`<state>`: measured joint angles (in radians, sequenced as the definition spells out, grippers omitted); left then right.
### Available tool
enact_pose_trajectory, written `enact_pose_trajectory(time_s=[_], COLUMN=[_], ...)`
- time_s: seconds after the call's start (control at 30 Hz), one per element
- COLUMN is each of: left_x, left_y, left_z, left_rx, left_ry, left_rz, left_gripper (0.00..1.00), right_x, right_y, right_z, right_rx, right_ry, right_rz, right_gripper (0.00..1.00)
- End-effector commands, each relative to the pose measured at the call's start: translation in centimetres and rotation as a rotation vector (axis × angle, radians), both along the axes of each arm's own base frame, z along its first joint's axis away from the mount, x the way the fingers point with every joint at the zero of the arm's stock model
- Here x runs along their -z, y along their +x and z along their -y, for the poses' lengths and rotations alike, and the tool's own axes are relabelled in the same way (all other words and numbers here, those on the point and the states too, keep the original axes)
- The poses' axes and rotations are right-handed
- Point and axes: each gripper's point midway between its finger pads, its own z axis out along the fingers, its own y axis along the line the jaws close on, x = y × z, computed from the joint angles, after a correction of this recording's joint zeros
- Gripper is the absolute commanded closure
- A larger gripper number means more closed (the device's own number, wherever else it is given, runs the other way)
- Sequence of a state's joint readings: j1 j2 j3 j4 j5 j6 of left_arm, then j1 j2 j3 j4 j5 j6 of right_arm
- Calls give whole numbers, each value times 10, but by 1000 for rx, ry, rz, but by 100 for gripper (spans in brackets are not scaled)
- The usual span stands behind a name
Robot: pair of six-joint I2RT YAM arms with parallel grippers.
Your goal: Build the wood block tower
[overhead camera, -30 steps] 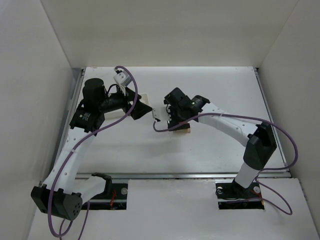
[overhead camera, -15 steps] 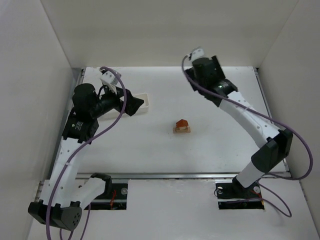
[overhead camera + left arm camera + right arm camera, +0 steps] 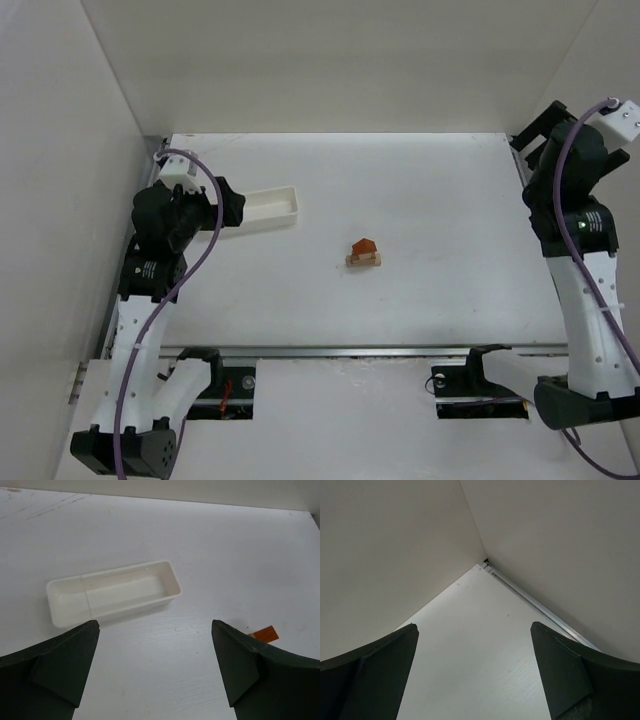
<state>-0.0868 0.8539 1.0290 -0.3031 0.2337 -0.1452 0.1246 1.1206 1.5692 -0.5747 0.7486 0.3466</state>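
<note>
Logging the stack first: the wood block tower (image 3: 364, 253) stands near the middle of the table (image 3: 440, 290), with tan pieces below and the orange-red wedge (image 3: 363, 245) on top, point up. Neither arm touches it.

My left gripper (image 3: 226, 205) sits at the far-left side, jaws spread wide with nothing between them. In the top view it overlaps the left end of the white tray (image 3: 268, 207). From the left wrist camera the tray lies just beyond the fingers (image 3: 65, 655), and a sliver of orange shows past the right-hand one.

My right gripper (image 3: 533, 132) is up at the far-right corner, well apart from the tower, jaws fully spread and holding nothing. Its wrist camera shows only the walls meeting the table corner.
</note>
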Motion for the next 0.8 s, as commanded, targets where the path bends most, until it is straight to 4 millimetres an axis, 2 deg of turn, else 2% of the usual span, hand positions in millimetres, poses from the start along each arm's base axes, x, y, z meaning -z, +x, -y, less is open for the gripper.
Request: enact_pose_trajectory(time_s=[0.0,0.13,0.2,0.4,0.47,0.5,0.77], left_x=[-13,-14,-12,-12,-12,-8,-9], left_y=[-5,-8,-9,-13,-13,-12,-13], left_z=[-19,-29,-33,-33,-33,-33,-29], left_rx=[-87,-128,-148,-150,-150,-150,-127], left_ry=[-25,-44,-41,-51,-51,-50,-66], left_rz=[57,64,63,70,70,61,58], left_gripper=[6,6,6,6,6,6,6], right_x=[46,55,52,45,45,38,40], right_y=[12,6,-1,-6,-10,-14,-23], right_z=[-7,-10,-15,-21,-16,-15,-12], right_rx=[-39,-67,-99,-128,-104,-93,-79], right_ry=[57,73,96,122,116,123,120], right_rz=[-119,-125,-106,-69,-81,-56,-55], right_gripper=[0,0,0,0,0,0,0])
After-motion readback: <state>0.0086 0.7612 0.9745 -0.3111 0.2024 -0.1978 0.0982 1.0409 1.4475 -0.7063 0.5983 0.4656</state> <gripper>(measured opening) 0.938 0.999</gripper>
